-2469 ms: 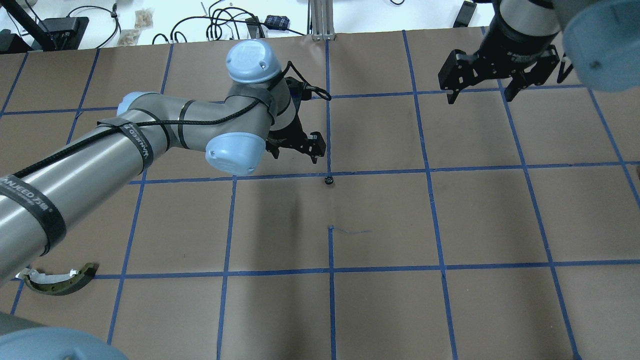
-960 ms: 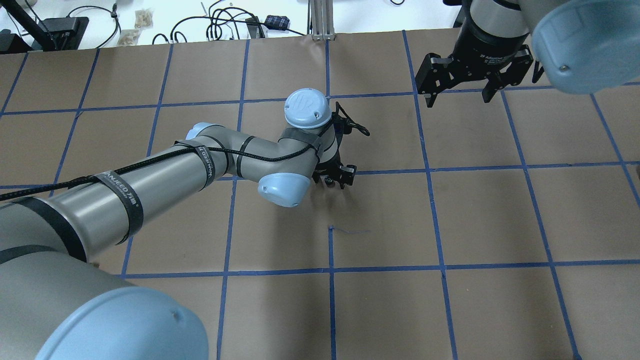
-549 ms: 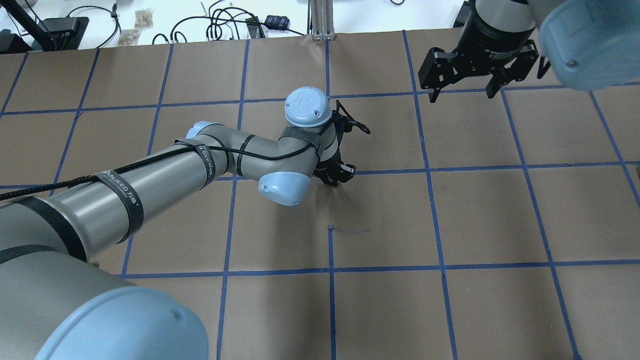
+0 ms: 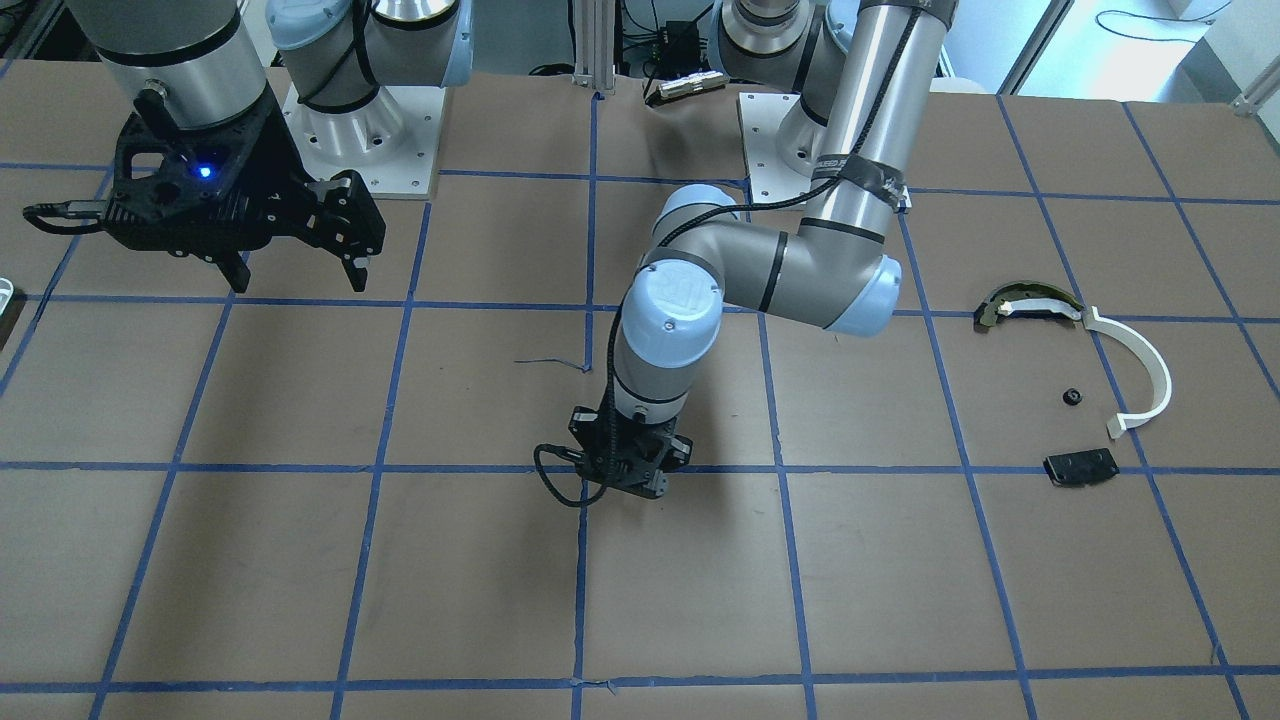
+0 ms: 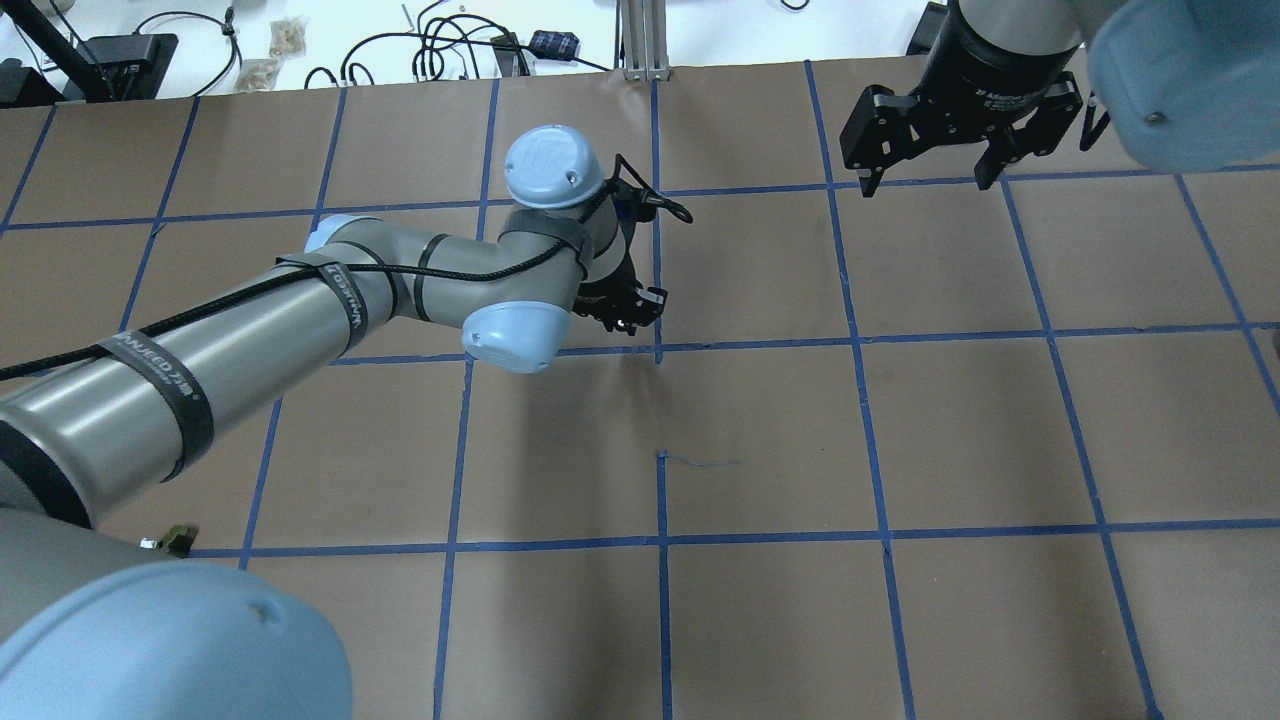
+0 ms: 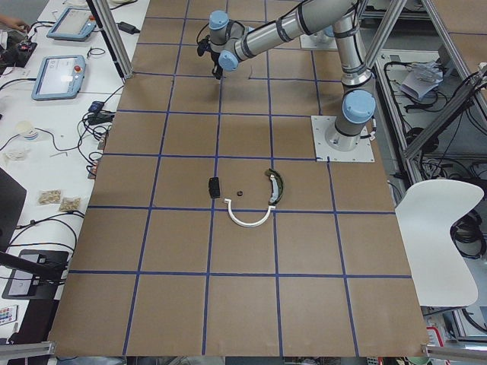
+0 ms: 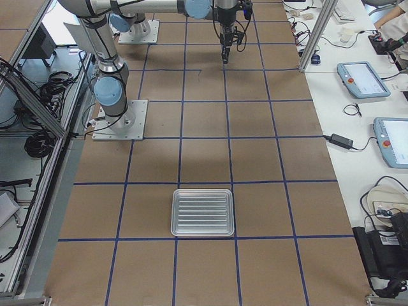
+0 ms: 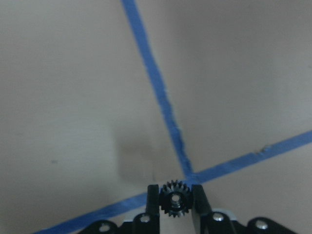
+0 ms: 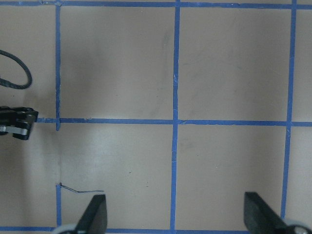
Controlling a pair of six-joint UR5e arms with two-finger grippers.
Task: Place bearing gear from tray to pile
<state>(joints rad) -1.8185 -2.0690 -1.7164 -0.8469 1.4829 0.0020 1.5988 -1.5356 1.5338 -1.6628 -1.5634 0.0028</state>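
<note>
My left gripper (image 8: 175, 202) is shut on a small black toothed bearing gear (image 8: 175, 204). It holds the gear a little above a blue tape crossing near the table's middle, as the overhead (image 5: 630, 312) and front views (image 4: 628, 468) show. My right gripper (image 5: 928, 182) is open and empty, hovering high at the far side (image 4: 298, 282). The pile lies near my left base: a white arc (image 4: 1140, 365), an olive-and-white piece (image 4: 1025, 303), a black plate (image 4: 1080, 467) and another small black gear (image 4: 1072, 396). The ribbed grey tray (image 7: 201, 212) lies on my right end of the table.
The table is brown paper with a blue tape grid (image 5: 858, 340). Only a sliver of the tray's rim (image 4: 4, 292) shows at the front view's left edge. Cables and boxes lie beyond the far edge (image 5: 440, 50). My left forearm (image 5: 250, 330) spans the left half.
My left gripper came down on the gear lying at the tape crossing, shut on it, then rose and moved left and away with it. The right gripper only shifted slightly.
</note>
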